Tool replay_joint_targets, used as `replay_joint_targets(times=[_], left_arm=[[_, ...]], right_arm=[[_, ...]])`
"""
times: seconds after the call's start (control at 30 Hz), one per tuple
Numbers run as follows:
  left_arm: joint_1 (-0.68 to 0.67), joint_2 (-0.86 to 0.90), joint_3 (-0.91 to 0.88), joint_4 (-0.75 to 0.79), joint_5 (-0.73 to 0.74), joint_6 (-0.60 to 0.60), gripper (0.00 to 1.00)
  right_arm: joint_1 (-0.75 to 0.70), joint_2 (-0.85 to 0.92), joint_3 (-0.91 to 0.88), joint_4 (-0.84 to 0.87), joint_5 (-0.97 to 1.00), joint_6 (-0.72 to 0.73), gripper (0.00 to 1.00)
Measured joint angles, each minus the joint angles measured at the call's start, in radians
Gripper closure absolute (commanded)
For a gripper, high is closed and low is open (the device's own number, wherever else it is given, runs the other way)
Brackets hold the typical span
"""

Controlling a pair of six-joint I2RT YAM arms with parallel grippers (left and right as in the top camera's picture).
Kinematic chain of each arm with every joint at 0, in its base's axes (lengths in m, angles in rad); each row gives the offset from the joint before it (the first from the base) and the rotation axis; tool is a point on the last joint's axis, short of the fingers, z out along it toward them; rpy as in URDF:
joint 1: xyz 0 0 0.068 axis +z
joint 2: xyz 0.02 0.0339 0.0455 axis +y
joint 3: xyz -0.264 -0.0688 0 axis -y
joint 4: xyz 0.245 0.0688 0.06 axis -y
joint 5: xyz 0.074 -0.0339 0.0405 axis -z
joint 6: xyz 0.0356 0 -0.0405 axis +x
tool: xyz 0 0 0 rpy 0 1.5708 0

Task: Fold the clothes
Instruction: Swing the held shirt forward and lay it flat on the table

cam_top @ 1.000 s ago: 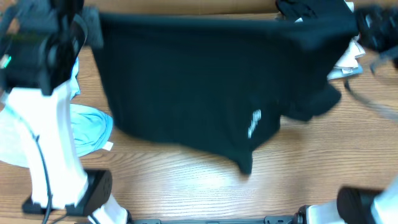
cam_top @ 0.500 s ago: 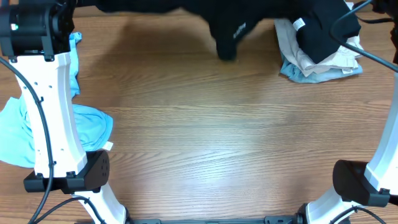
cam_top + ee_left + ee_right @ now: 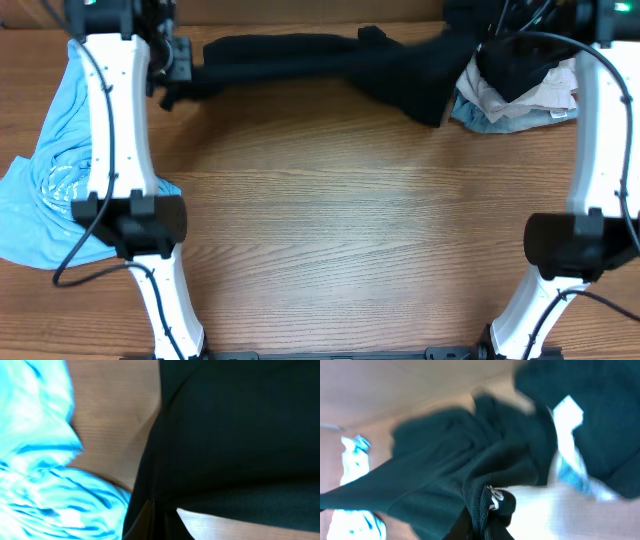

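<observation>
Shirt: black soft-cloth shirt (image 3: 300,55) strung out in a band across top of frame, upper left to upper right; held up well over wood tabletop (image 3: 350,200).
Left tool (image 3: 185,80): pinched tight on shirt's left end, upper left.
Right tool (image 3: 481,522): clamped on bunched fold of shirt, upper right.
Others: crumpled light-blue cloth (image 3: 60,170) at left edge; folded beige & grey-blue pile (image 3: 520,105) upper right, by shirt's right end.

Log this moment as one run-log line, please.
black shirt: stretched between grippers | left gripper: shut on it | right gripper: shut on it
</observation>
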Motion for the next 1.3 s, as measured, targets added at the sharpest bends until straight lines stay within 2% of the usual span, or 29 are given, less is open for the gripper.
replay_joint_targets(times=[0.27, 0.53, 0.7, 0.87, 1.07, 1.3], left_arm=[[0.003, -0.002, -0.050, -0.009, 0.098, -0.001, 0.96], [0.004, -0.251, -0.423, -0.003, 0.114, -0.004, 0.96], [0.004, -0.425, -0.663, 0.066, 0.111, -0.008, 0.96], [0.004, -0.603, -0.913, 0.136, 0.111, -0.033, 0.96], [0.004, -0.801, -1.187, 0.187, 0.159, -0.068, 0.96], [0.004, -0.906, -1.437, 0.200, 0.191, -0.111, 0.96]], right_arm=[[-0.001, 0.001, -0.039, -0.201, 0.050, -0.010, 0.96], [-0.001, -0.065, -0.095, -0.309, 0.100, -0.011, 0.96], [-0.001, -0.234, -0.308, -0.257, 0.138, 0.010, 0.96], [-0.001, -0.515, -0.628, -0.134, 0.167, 0.040, 0.96], [-0.006, -0.824, -0.949, -0.116, 0.194, 0.076, 0.96], [-0.008, -0.945, -1.140, -0.148, 0.217, 0.118, 0.96]])
